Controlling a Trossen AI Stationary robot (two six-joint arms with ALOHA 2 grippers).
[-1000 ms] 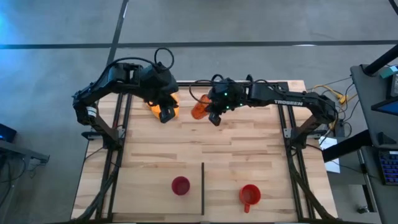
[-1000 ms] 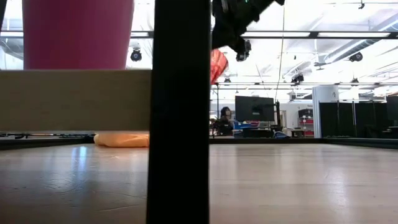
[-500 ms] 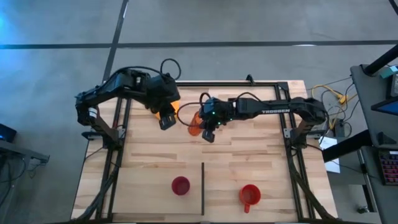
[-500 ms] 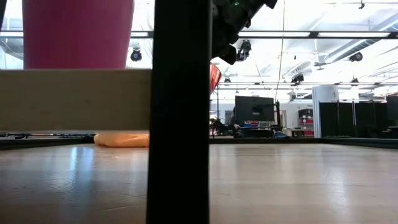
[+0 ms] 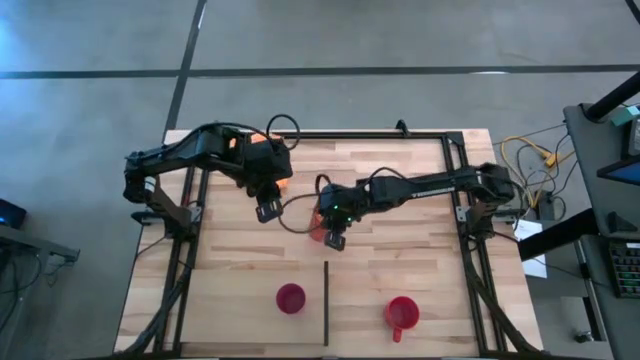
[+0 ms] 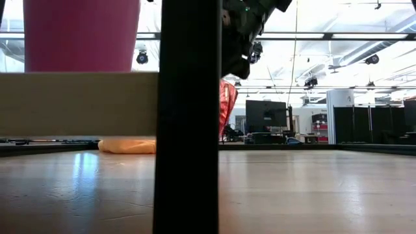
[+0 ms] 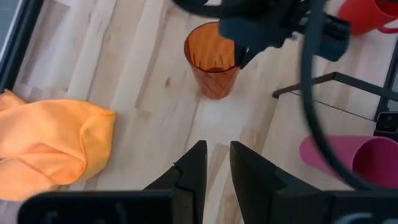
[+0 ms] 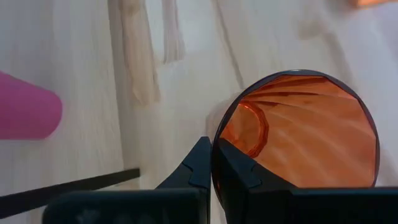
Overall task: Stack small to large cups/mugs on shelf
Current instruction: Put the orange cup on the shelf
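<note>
My right gripper [image 5: 334,238] is shut on the see-through orange patterned tumbler [image 8: 298,130] over the table's middle. The tumbler also shows in the left wrist view [image 7: 212,59] and low view [image 6: 226,107]. My left gripper [image 5: 266,208] hangs empty beside it to the left, its fingers [image 7: 214,158] a narrow gap apart. The small magenta cup [image 5: 290,298] stands on a wooden shelf board [image 6: 78,104] near the front edge. The red mug [image 5: 401,312] with handle stands to its right. My right gripper holds the tumbler by its rim [image 8: 213,163], one finger inside the cup and one outside. The fingers come from above, pointing down. The tumbler hangs upright, mouth up, its base [image 6: 224,138] clear of the table.
A yellow-orange cloth [image 7: 50,143] lies crumpled at the table's far left, behind my left gripper. A dark upright divider [image 5: 326,300] stands between the magenta cup and the red mug, and blocks the middle of the low view [image 6: 188,117]. Bare wood lies around the tumbler.
My right gripper has carried the tumbler toward the table's near edge and down. The tumbler has turned from tilted to upright. My left gripper has gone a little toward the near edge, away from the cloth.
</note>
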